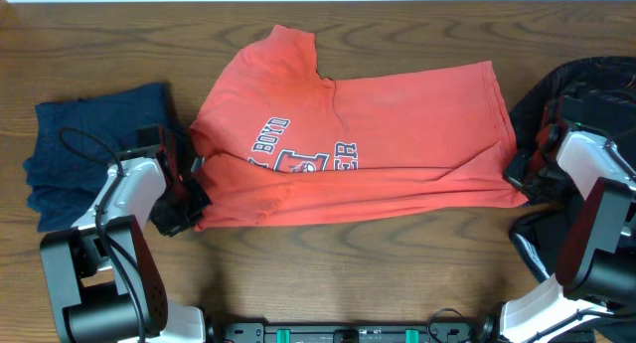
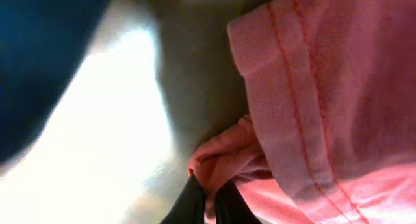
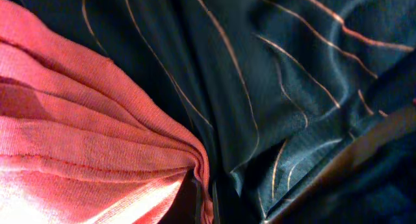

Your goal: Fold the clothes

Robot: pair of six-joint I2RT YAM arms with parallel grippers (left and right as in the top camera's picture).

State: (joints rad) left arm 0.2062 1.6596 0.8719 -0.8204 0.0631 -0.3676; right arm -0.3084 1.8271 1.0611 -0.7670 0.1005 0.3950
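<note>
the coral t-shirt (image 1: pixel 378 134) lies partly folded across the middle of the desk (image 1: pixel 348 283), between a navy garment (image 1: pixel 89 149) and a black garment (image 1: pixel 586 85). we judge it light, limp and prone to sag, so it is best taken at its side edges. the left fingers (image 1: pixel 191 196) and right fingers (image 1: pixel 521 174) are both clenched on bunched cloth there (only the wrist views show those pinches; the overhead view alone gives the whole layout).
</note>
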